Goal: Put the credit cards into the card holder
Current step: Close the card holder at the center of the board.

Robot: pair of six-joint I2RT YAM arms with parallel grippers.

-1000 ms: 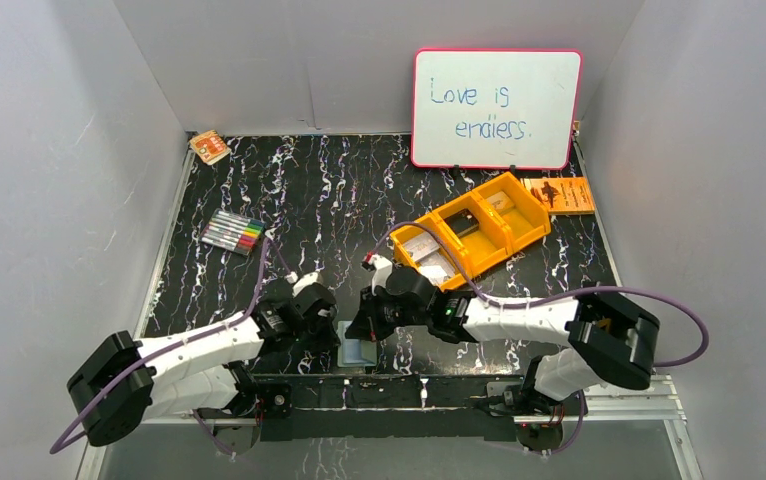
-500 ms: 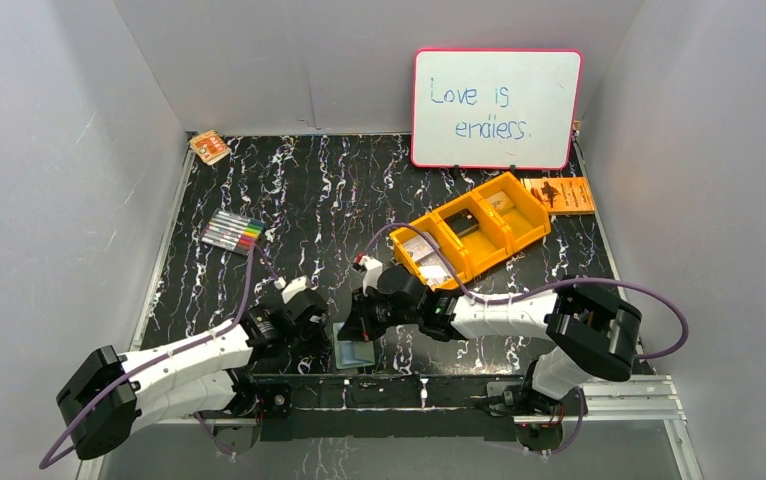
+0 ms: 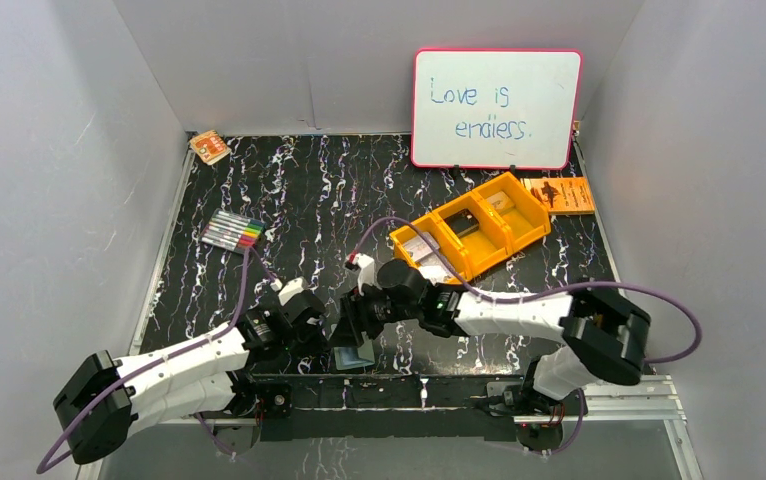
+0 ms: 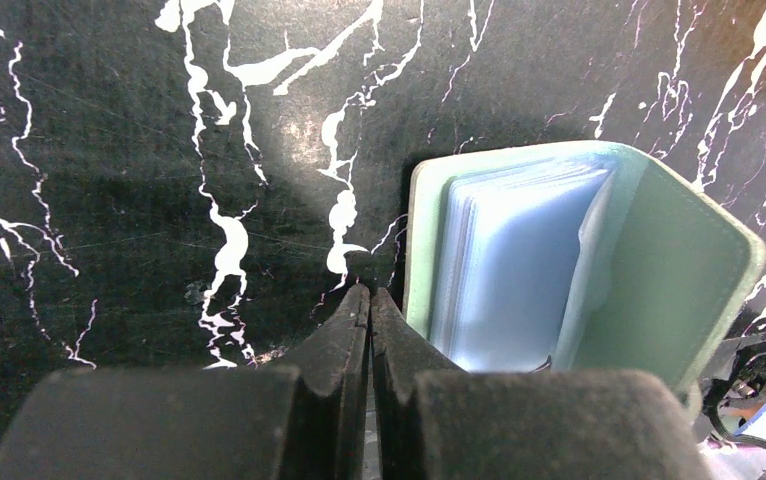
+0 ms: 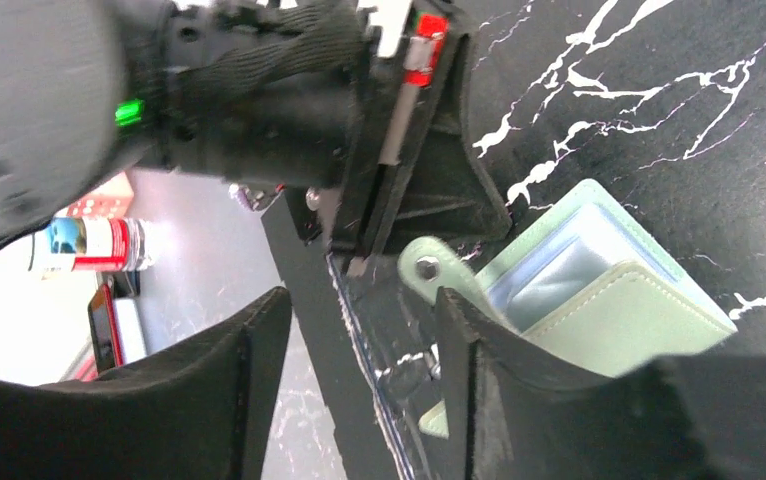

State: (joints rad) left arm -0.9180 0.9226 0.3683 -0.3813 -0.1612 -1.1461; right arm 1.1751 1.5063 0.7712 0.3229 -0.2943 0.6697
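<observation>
Marbled table (image 3: 309, 190): card holder (image 4: 559, 270) lies open, left hand (image 4: 369, 300) closed beside, right hand (image 5: 359, 300) open

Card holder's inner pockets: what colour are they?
Pale grey-blue pockets inside the sage-green card holder; best in the left wrist view.

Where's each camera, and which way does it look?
Top camera: up high behind the robot, looking down on the table; left arm and right arm show.
Left wrist camera: on the left arm, looking down past the shut left gripper at the card holder.
Right wrist camera: on the right arm, looking past the open right gripper toward the left arm.
Shared: both wrist views show the card holder.
</observation>
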